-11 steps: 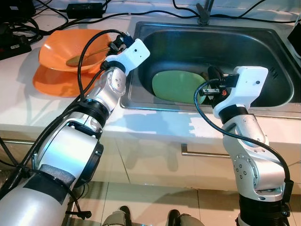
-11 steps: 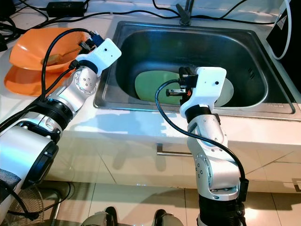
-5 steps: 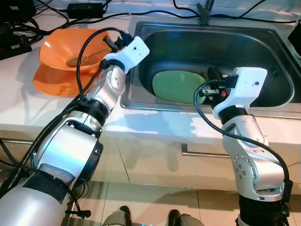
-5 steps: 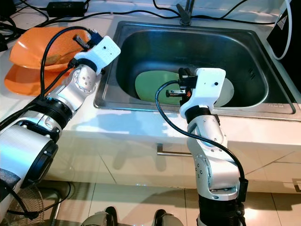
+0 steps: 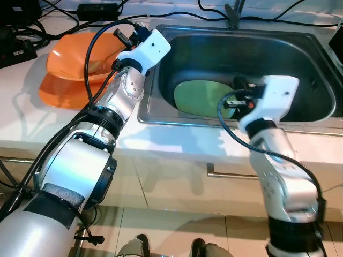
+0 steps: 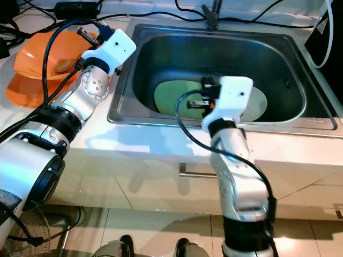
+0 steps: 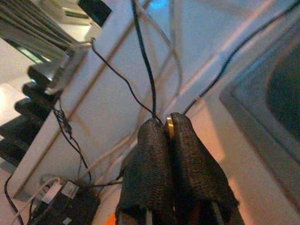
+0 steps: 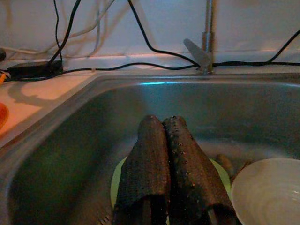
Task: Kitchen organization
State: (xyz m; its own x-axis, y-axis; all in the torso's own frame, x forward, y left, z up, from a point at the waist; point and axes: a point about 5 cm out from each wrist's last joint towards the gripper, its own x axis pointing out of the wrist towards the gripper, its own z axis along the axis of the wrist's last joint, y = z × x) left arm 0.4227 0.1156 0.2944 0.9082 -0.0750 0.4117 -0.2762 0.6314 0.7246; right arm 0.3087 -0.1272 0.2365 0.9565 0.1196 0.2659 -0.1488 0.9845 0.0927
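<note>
- Pinching a thin gold utensil (image 7: 169, 126) edge-on, my left gripper (image 7: 168, 123) hangs above the orange bowl (image 5: 69, 59) on the far-left counter (image 5: 177, 142).
- It looks stiff, light and slippery, so I judge a firm grip close to its end works best.
- My right gripper (image 8: 164, 126), fingers pressed together and empty, hovers in the sink (image 5: 300, 53) over the green plate (image 5: 201, 96), with a white bowl (image 8: 269, 192) just right of it.

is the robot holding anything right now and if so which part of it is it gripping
The left tool pinches a thin gold-coloured piece, probably a spoon handle, at its tip, over the orange bowl. The right tool, shut above the sink, holds nothing.
</note>
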